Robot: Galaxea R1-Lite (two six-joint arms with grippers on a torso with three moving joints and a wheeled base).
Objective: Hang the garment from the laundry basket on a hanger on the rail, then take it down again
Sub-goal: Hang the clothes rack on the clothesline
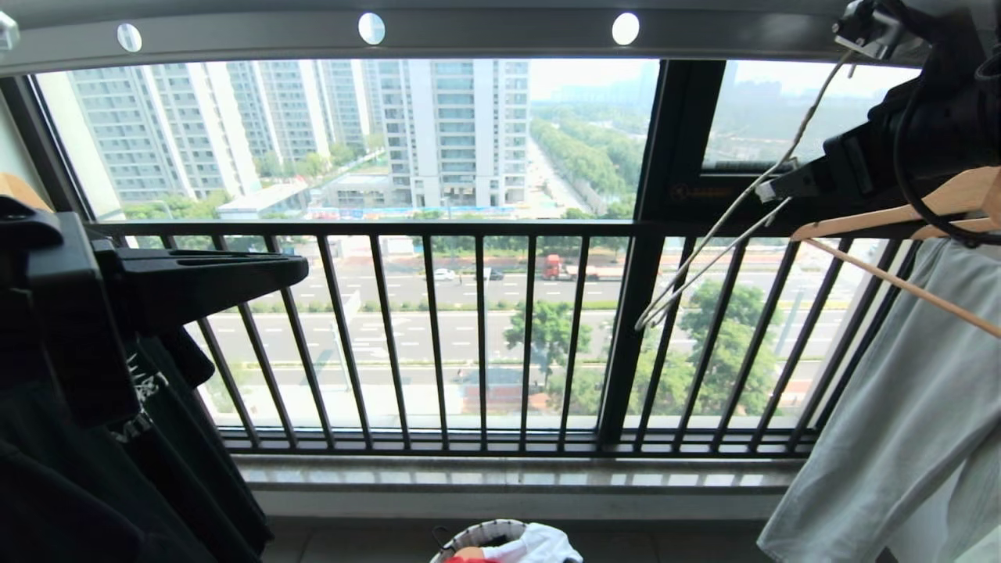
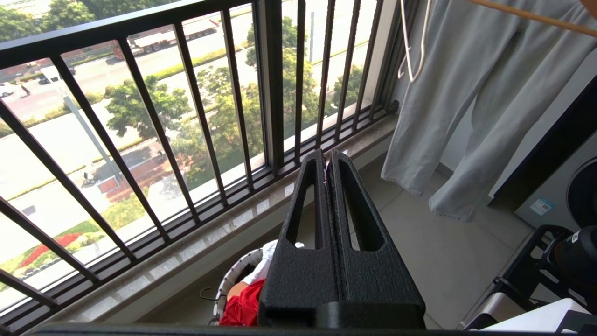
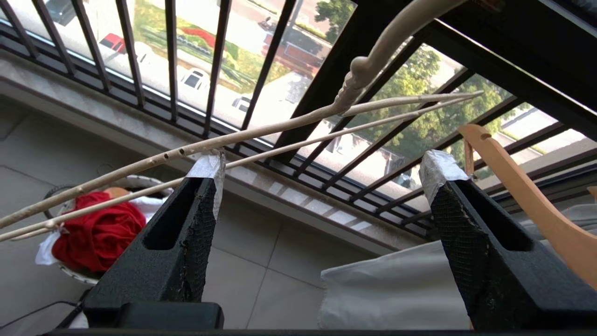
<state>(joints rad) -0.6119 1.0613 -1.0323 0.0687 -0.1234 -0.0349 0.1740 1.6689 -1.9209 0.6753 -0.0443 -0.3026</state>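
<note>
A balcony with a black railing (image 1: 469,328) looks out over a wide street and tall buildings. The grey rail (image 1: 469,35) with round holes runs across the top. At the right side, the right gripper (image 3: 322,170) is raised near the rail. Its two fingers (image 3: 205,186) stand wide apart and hold nothing. The thin hanger (image 3: 261,133) hangs bare from the rail; one of its wires lies just against the taped tip of one finger, and the other finger is well apart from it. Beside it on the right hang a wooden hanger (image 1: 899,215) and a pale grey garment (image 1: 899,438).

The red T-shirt (image 3: 98,231) lies crumpled in the basket (image 2: 233,280) on the floor, under the railing, far below the right gripper. Some white cloth (image 1: 547,543) lies in the basket too.

The left gripper (image 2: 326,161) is held out at the left side, with its fingers pressed together and empty. A black T-shirt (image 1: 94,469) hangs below it.
</note>
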